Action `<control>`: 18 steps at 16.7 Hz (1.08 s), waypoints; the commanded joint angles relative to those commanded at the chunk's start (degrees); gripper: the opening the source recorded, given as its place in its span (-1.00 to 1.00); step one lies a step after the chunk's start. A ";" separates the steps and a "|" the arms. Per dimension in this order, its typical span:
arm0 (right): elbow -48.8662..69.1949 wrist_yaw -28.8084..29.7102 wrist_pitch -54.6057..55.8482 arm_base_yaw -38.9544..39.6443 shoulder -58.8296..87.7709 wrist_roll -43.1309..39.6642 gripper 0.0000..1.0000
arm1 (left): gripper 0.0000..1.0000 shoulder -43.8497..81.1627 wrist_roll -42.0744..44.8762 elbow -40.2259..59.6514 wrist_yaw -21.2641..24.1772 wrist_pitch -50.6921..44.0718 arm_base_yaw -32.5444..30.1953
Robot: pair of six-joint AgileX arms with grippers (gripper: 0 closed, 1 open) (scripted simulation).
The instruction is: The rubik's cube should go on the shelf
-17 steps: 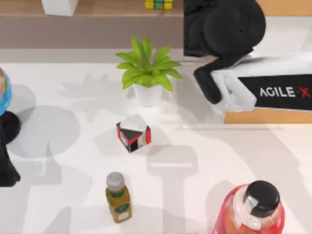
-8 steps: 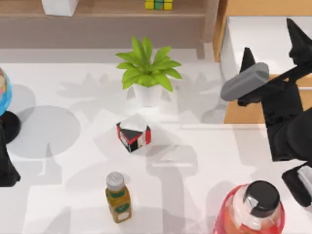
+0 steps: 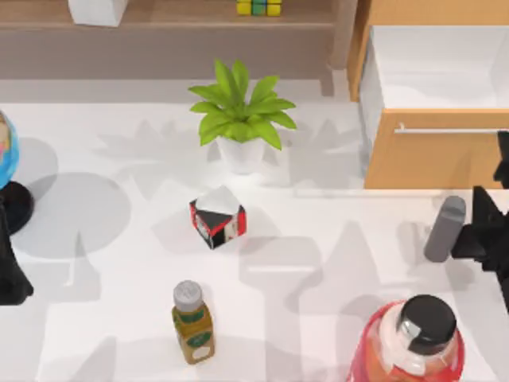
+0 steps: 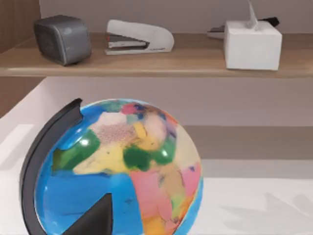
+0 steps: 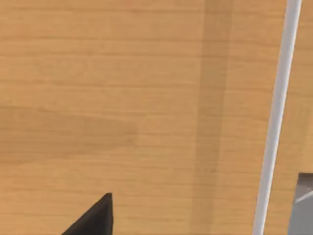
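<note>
The rubik's cube [image 3: 258, 7] sits on the shelf [image 3: 175, 16], beyond the potted plant [image 3: 240, 119]. My right gripper [image 3: 487, 227] hangs right of the plant, just before the drawer [image 3: 433, 151] front with its metal bar handle [image 5: 274, 127]; I cannot tell how its fingers stand. My left arm [image 3: 9, 263] is parked left of the plant, by the globe [image 4: 117, 166].

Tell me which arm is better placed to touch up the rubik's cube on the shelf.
Right, probably. The rubik's cube already sits on the shelf; the right arm is slightly nearer, while the left arm has the globe before it.
</note>
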 joint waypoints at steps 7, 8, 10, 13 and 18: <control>1.34 -0.21 -0.61 -0.22 0.83 0.06 1.00 | 1.00 0.00 0.00 0.00 0.00 0.00 0.00; 1.85 -0.43 -1.00 -0.44 0.79 0.02 1.00 | 1.00 0.00 0.00 0.00 0.00 0.00 0.00; 2.95 -0.98 -2.06 -0.99 0.84 -0.02 1.00 | 1.00 0.00 0.00 0.00 0.00 0.00 0.00; 4.61 -1.80 -3.67 -1.81 0.92 -0.03 1.00 | 1.00 0.00 0.00 0.00 0.00 0.00 0.00; 5.40 -2.18 -4.42 -2.20 0.94 -0.02 1.00 | 1.00 0.00 0.00 0.00 0.00 0.00 0.00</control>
